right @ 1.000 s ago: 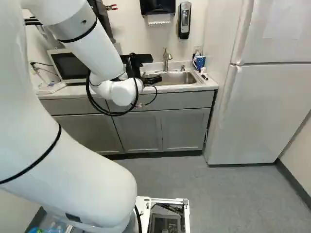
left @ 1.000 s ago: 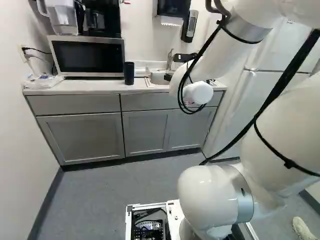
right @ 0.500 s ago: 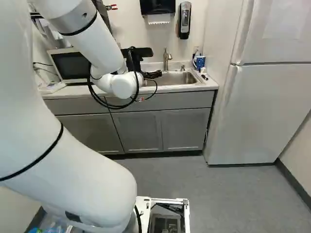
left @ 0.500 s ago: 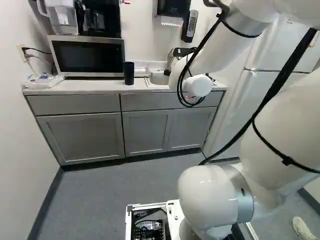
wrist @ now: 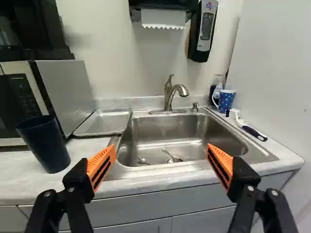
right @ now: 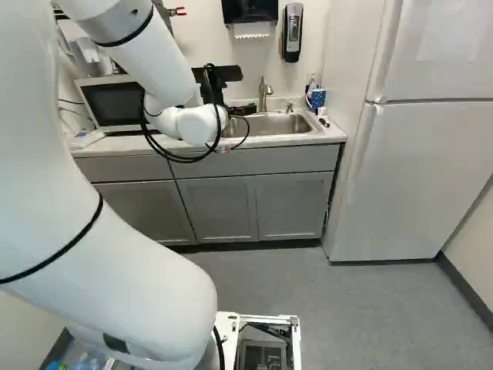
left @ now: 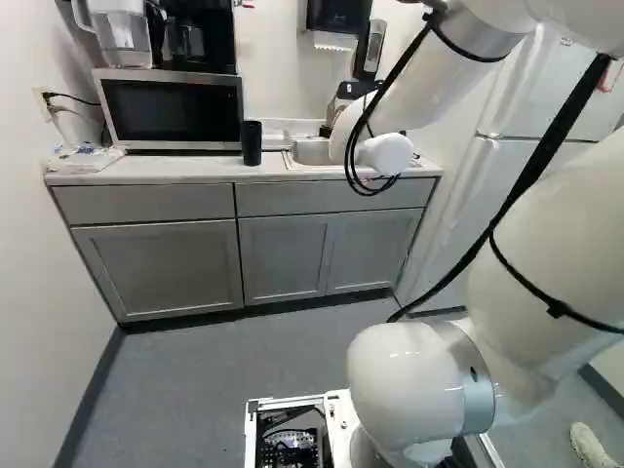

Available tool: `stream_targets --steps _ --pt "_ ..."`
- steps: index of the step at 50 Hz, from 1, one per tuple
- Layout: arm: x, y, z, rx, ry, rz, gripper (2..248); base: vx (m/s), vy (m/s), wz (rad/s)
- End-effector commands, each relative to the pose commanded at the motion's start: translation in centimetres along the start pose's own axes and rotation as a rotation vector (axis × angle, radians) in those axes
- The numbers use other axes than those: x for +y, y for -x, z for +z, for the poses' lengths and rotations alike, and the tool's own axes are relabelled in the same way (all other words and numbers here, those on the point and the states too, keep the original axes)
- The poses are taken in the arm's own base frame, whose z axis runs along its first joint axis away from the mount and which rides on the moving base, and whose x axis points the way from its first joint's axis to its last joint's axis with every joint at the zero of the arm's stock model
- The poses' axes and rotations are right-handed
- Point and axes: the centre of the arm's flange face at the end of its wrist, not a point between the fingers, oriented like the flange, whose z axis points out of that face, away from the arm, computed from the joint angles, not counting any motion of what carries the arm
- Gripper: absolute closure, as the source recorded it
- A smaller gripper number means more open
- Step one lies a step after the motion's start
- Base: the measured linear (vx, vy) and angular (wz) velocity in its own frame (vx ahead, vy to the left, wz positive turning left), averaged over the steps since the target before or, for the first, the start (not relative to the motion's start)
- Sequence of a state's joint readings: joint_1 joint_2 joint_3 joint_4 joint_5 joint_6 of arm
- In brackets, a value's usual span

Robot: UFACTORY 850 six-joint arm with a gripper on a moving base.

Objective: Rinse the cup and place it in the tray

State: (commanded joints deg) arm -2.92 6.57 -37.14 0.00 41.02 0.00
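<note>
Grey cabinets [right: 219, 208] stand between a pale wall [left: 39, 263] and a white fridge [right: 424, 173], over grey flooring [right: 370, 308].

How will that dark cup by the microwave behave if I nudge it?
The cup stands upright and looks taller than wide, so a high push may tip it. Being round, it could then roll. Its smooth wall looks stiff but possibly slippery.

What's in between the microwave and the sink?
In the wrist view, a metal tray lies between them, and a dark cup stands nearer the counter edge.

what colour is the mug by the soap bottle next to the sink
The mug is blue with small white spots, seen best in the wrist view.
</note>
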Motion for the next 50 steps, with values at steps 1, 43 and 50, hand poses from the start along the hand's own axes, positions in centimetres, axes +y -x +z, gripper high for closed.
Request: stream_targets --steps 1,43,50 --pt "0.0 -0.1 0.1 0.000 0.000 0.000 3 0.000 0.000 0.000" --pt "-0.6 -3.8 1.7 -0.021 -0.013 -0.001 3 0.000 0.000 0.000" --pt "-0.7 -4.4 1.8 -0.027 -0.015 -0.002 3 0.000 0.000 0.000"
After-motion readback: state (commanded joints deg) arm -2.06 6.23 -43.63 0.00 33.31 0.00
